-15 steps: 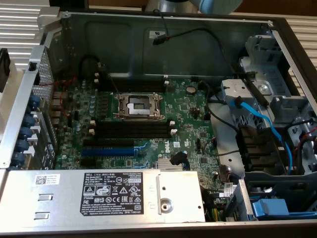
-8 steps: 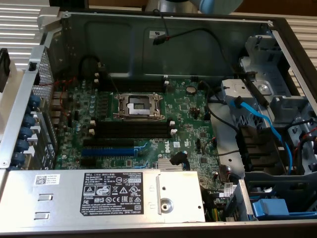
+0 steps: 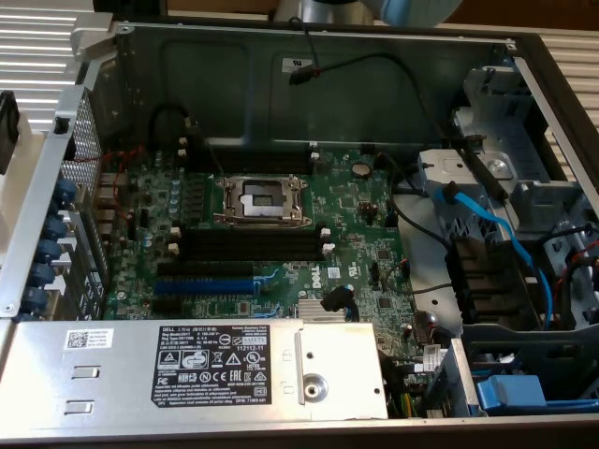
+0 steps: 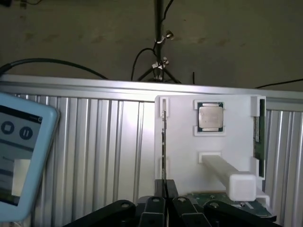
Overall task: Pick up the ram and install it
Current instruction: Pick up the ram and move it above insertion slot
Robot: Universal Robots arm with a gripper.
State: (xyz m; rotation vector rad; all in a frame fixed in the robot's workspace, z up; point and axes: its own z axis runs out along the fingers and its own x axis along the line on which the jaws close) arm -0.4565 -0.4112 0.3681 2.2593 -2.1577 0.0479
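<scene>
Hand [image 4: 165, 190] near the ram [image 4: 163, 142] — exterior view has the memory slots [image 3: 248, 244].

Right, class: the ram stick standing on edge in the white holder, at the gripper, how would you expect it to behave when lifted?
The ram is a thin board seen edge-on, so probably light and stiff, yet likely fragile if bent. Standing on its narrow edge in the white holder, it would likely tip once freed.

black memory slots [image 3: 251, 238]: 4 | blue expansion slot [image 3: 201, 286]: 1 | processor socket [image 3: 259, 198]: 1 | coin cell [image 3: 360, 170]: 1 | heatsink [image 3: 318, 313]: 1 | motherboard [image 3: 356, 220]: 1 | power supply [image 3: 187, 369]: 1 | computer case [image 3: 243, 84]: 1 | ram [image 4: 258, 137]: 2 sticks, on edge | processor chip [image 4: 210, 117]: 1 | white holder [image 4: 189, 151]: 1 | touchscreen pendant [image 4: 19, 156]: 1
</scene>
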